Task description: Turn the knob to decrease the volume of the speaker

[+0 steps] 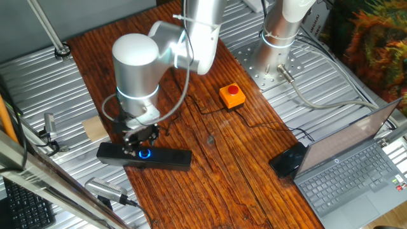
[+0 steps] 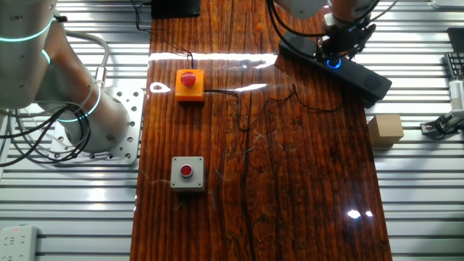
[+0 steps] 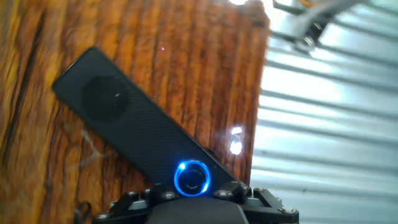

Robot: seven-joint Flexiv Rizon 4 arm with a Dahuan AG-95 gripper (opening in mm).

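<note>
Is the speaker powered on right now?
On: the knob on the speaker glows blue, under the hand.

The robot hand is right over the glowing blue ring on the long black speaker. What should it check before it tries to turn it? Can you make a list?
1. Is the gripper above the knob? Ok: both fixed views show it right over the blue ring.
2. Is the knob in sight and lit? Ok: the ring glows blue in the hand view.
3. Are the fingers around the knob? Not yet: no fingers are closed around it in the hand view, though I cannot tell just where the fingertips are.
4. Is the gripper open wide enough? Cannot tell.
5. Does the speaker lie flat on the wooden table? Ok.
6. Is anything close enough to bump? Ok: the orange button box and the small wooden block stand well apart.
</note>
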